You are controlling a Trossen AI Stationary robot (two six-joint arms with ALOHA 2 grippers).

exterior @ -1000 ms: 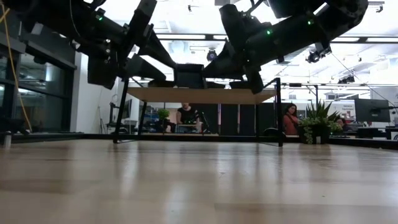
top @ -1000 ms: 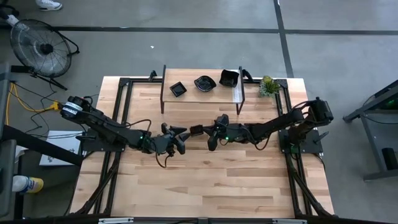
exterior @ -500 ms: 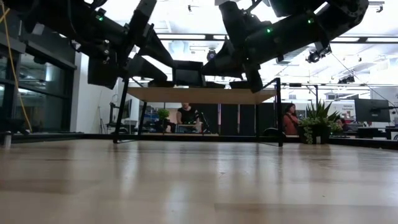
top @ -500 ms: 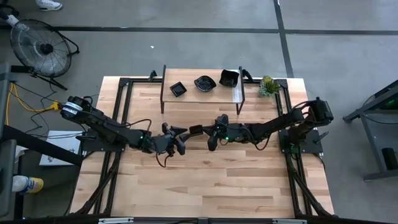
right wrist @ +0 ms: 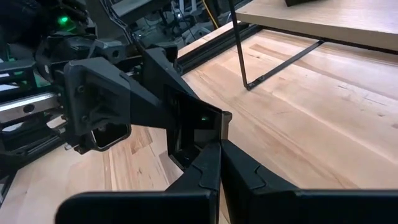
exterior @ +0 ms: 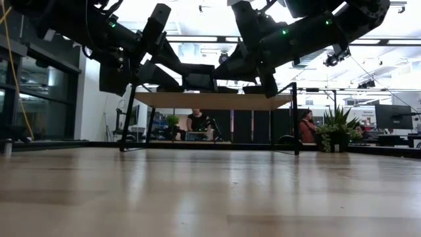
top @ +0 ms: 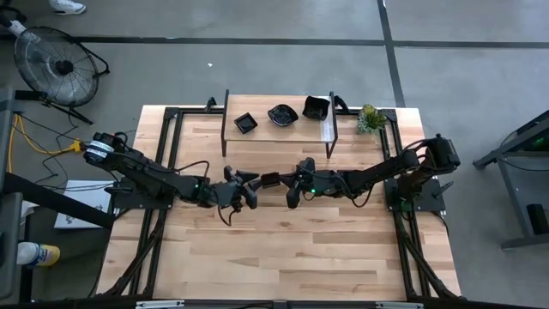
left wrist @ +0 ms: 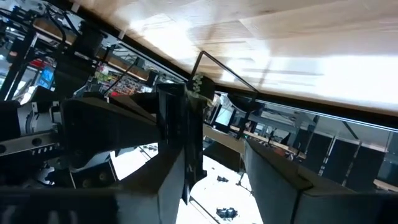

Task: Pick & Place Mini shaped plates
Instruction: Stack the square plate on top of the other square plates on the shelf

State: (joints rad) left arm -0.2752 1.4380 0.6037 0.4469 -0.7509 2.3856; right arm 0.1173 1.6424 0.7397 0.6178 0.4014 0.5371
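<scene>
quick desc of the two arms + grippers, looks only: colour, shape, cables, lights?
Both arms are black, slim and multi-jointed, with thin black cables looping beside them. Small green lights glow near each wrist. The left gripper and right gripper have black, angular, wedge-shaped fingers. The left arm's base end carries a silver collar, with separate yellow cabling off to the left.

You have a wooden surface [top: 283, 249] with a small raised shelf [top: 276, 130] at its far edge. A green plant [top: 371, 118] stands just beside the shelf's right end. On the grey floor beyond the surface's left corner sits a fan [top: 51, 64]. Across the room, two people [exterior: 197, 123] sit at desks behind the shelf's legs.
</scene>
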